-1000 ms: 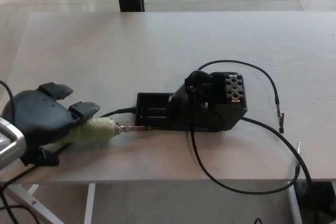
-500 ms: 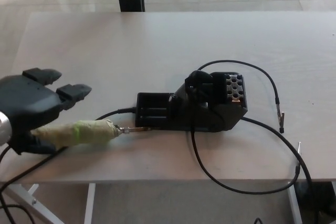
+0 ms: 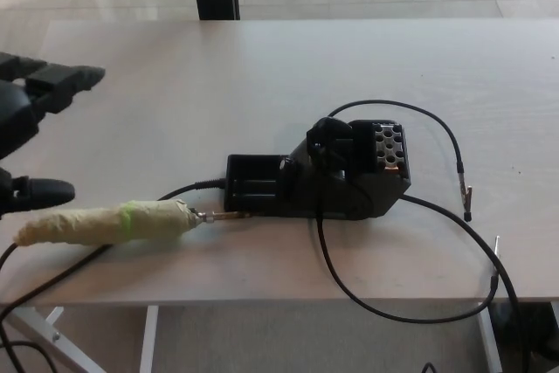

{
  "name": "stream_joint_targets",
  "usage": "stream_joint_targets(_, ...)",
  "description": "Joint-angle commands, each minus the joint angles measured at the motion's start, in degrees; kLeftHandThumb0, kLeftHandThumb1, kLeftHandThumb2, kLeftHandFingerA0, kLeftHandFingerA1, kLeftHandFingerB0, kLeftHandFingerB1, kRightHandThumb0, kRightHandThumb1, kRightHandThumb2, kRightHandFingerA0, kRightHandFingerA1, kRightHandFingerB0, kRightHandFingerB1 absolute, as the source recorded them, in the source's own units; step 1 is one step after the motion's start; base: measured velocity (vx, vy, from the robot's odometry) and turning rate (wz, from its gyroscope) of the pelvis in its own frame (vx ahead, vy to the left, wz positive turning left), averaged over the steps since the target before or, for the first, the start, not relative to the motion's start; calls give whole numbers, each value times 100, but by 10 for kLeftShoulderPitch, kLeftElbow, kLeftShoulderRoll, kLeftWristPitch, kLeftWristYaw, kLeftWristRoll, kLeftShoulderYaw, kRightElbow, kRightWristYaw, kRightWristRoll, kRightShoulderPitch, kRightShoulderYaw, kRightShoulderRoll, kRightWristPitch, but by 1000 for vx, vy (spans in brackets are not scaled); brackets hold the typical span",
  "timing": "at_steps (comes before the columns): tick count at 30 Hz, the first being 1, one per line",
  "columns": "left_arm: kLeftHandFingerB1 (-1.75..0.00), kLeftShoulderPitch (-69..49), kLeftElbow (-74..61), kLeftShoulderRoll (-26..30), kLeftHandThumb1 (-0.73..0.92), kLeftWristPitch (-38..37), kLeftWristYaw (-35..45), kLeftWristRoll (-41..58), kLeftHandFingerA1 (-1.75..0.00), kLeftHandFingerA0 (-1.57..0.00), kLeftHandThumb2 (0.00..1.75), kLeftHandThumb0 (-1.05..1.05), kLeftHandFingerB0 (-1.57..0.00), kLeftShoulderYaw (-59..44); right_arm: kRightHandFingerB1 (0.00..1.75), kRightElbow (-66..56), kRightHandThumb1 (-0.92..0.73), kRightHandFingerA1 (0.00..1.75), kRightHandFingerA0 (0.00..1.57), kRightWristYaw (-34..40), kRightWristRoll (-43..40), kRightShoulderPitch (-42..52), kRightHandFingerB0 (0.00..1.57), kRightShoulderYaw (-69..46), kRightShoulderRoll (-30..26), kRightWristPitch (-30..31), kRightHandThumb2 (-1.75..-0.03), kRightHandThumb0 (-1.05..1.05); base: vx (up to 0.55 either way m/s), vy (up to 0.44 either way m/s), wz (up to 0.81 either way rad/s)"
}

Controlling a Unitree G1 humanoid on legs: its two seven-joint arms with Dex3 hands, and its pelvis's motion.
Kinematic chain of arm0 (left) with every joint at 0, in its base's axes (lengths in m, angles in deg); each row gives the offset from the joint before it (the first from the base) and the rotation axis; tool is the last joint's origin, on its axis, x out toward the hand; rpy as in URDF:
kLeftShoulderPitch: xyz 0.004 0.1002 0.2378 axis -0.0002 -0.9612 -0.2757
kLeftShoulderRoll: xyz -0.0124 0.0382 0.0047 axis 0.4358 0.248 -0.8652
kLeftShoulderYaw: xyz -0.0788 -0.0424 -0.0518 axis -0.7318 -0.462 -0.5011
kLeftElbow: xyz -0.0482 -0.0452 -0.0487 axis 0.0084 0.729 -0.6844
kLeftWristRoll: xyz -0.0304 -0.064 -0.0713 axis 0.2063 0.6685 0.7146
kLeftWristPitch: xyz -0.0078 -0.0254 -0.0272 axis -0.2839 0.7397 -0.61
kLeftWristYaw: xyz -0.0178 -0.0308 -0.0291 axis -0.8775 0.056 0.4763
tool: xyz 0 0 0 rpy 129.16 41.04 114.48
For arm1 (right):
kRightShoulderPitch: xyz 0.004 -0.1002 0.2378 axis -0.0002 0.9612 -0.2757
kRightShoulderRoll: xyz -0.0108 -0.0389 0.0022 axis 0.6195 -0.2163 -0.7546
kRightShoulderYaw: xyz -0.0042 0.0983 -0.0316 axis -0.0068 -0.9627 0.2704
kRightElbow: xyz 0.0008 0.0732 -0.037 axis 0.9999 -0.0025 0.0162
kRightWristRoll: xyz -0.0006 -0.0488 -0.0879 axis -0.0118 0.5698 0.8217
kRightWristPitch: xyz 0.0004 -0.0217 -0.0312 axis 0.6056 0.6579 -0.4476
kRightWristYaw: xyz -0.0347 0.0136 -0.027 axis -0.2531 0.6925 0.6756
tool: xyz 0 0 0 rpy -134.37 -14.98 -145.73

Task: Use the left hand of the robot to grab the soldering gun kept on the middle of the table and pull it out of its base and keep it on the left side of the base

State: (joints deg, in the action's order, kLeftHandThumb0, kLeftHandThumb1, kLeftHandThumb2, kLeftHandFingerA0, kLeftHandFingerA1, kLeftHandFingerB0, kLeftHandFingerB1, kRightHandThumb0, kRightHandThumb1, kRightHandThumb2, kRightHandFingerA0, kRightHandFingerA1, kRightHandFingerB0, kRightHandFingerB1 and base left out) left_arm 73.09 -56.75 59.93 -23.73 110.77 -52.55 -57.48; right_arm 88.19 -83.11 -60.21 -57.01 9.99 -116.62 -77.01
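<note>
One black three-fingered left hand (image 3: 26,128), spread wide, gripping nothing, at the table's left edge.
Lying flat just below and right of that hand: tape-wrapped, pale soldering gun (image 3: 109,223), long axis running left to right, metal tip touching or nearly touching the left end of the black plastic base (image 3: 319,183) on the pale wooden table (image 3: 262,76). Out of its holder, apparently placed. Right hand unseen.
</note>
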Motion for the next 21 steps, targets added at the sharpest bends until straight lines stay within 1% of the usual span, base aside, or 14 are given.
stream_joint_targets(1, -56, -156, 238, -155, 71, 189, -70, 405, -63, 0, 60, -94, 0, -456, 35, -3, -65, 67, 60, -6, -13, 8, 31, -4, -20, 2, -59, -56, 0, 0, 0)
stream_joint_targets(2, -55, -165, 265, -161, 54, 187, -92, 383, -71, 0, 97, -94, 0, -448, 34, 0, -65, 66, 60, -5, -12, 7, 31, -4, -20, 2, -60, -55, 0, 0, 0)
stream_joint_targets(3, -41, -170, 319, -183, 73, 195, -124, 379, -63, 0, 63, -85, 0, -447, 35, 3, -65, 66, 59, -3, -11, 5, 31, -3, -20, 2, -60, -54, 0, 0, 0)
stream_joint_targets(4, -38, -165, 361, -183, 74, 198, -139, 371, -61, 0, 60, -81, 0, -445, 34, 3, -65, 66, 59, -6, -13, 5, 31, -5, -19, 1, -60, -54, 0, 0, 0)
stream_joint_targets(8, -29, -163, 427, -189, 78, 205, -176, 338, -59, 0, 62, -71, 0, -433, 35, 1, -65, 68, 58, -6, -17, 9, 30, -7, -13, 4, -60, -55, 0, 0, 0)
stream_joint_targets(9, -46, -170, 464, -182, 71, 229, -166, 301, -82, 0, 63, -72, 0, -398, 34, 3, -65, 69, 59, -9, -20, 10, 30, -11, -12, 4, -59, -54, 0, 0, 0)
stream_joint_targets(10, -67, -188, 506, -176, 57, 269, -146, 249, -83, -5, 72, -70, -5, -344, 47, 6, -53, 72, 58, -12, -27, 10, 24, -18, -11, 7, -86, -61, 0, 0, 0)
stream_joint_targets(11, -67, -196, 503, -181, 57, 269, -143, 248, -83, -5, 72, -70, -5, -344, 47, 5, -53, 72, 58, -13, -30, 11, 24, -20, -10, 9, -86, -61, 0, 0, 0)
stream_joint_targets(12, -64, -205, 503, -183, 53, 273, -144, 244, -80, -5, 78, -68, -3, -344, 34, 5, -65, 65, 60, -11, -30, 11, 31, -20, -10, 8, -59, -52, 0, 0, 0)
stream_joint_targets(16, -72, -208, 529, -181, 63, 271, -168, 235, -96, -8, 64, -58, 0, -349, 34, 7, -66, 65, 61, -6, -26, 12, 31, -17, -9, 5, -60, -51, 0, 0, 0)
stream_joint_targets(17, -74, -208, 540, -174, 65, 271, -161, 231, -92, -11, 63, -60, 0, -344, 48, 7, -53, 72, 58, -7, -24, 14, 25, -16, -9, 3, -87, -59, 0, 0, 0)
stream_joint_targets(19, -74, -209, 544, -173, 65, 265, -157, 234, -92, -11, 63, -60, 0, -347, 48, 6, -53, 72, 58, -6, -23, 13, 25, -15, -9, 3, -87, -59, 0, 0, 0)
stream_joint_targets(20, -76, -208, 557, -172, 62, 246, -151, 237, -96, -26, 62, -57, -20, -345, 47, 8, -54, 73, 60, -6, -23, 11, 25, -15, -9, 6, -86, -58, 0, 0, 0)
stream_joint_targets(21, -79, -214, 559, -171, 61, 224, -142, 231, -100, -37, 64, -61, -39, -338, 34, 7, -66, 69, 61, -5, -22, 9, 31, -12, -8, 9, -60, -52, 0, 0, 0)
